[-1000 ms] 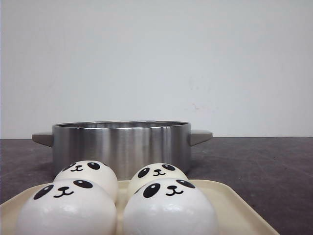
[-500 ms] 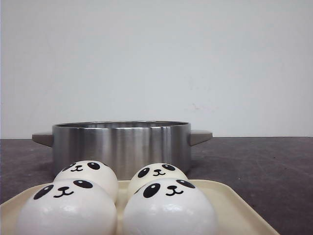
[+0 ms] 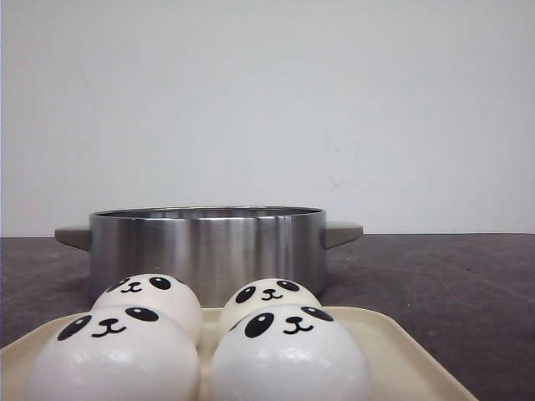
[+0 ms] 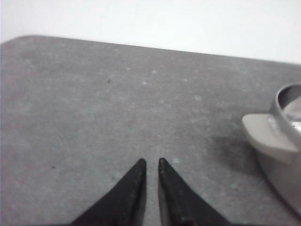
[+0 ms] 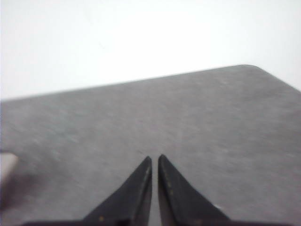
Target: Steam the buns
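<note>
Several white buns with black panda faces sit close together on a cream tray point(image 3: 403, 349) at the near edge of the front view. Two are in front point(image 3: 113, 357) point(image 3: 288, 357) and two behind point(image 3: 150, 294) point(image 3: 267, 294). Neither arm shows in the front view. In the left wrist view my left gripper point(image 4: 151, 161) hangs over bare grey table, its black fingers nearly touching with nothing between them. My right gripper point(image 5: 154, 157) is likewise shut and empty over bare table.
A steel pot point(image 3: 209, 246) with two side handles stands just behind the tray. Its grey handle point(image 4: 268, 136) and rim show in the left wrist view, off to one side of the fingers. The dark table point(image 3: 451, 276) ends at a white wall behind.
</note>
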You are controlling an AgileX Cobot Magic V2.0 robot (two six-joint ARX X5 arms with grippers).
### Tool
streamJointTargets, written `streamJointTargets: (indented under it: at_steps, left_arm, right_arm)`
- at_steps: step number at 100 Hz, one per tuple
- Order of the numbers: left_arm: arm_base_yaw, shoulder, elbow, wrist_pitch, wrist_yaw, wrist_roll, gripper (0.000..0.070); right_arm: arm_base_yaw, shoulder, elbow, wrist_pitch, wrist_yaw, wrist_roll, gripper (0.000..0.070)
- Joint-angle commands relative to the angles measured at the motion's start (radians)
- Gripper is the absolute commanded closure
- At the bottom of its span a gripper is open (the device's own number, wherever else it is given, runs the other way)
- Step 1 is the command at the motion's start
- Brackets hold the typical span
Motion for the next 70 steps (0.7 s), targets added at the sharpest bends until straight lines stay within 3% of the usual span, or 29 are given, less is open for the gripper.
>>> streamJointTargets:
  at_steps: [1, 15, 23, 31, 51, 70]
  left_arm:
    - [0.002, -0.001, -0.002, -0.005, 0.005, -0.124, 0.0700]
    - [0.002, 0.000, 0.071, -0.016, 0.034, -0.266, 0.0698]
    - [0.002, 0.010, 0.136, -0.021, 0.098, -0.272, 0.0697]
    - [0.002, 0.042, 0.210, -0.030, 0.158, -0.270, 0.0696]
    - [-0.033, 0.190, 0.423, -0.043, 0.245, -0.258, 0.0696]
    - [-0.081, 0.373, 0.651, -0.116, 0.254, -0.129, 0.0696]
  right_arm:
    - [-0.001, -0.002, 0.000, 0.066, -0.047, 0.095, 0.0675]
    - [-0.001, -0.002, 0.031, 0.161, -0.175, 0.224, 0.0699]
    - [-0.001, 0.002, 0.101, 0.062, -0.211, 0.280, 0.0699]
    - [0.000, 0.033, 0.201, -0.071, -0.209, 0.278, 0.0699]
    - [0.000, 0.179, 0.481, -0.204, -0.281, 0.140, 0.0699]
    - [0.000, 0.322, 0.754, -0.363, -0.275, -0.018, 0.0699]
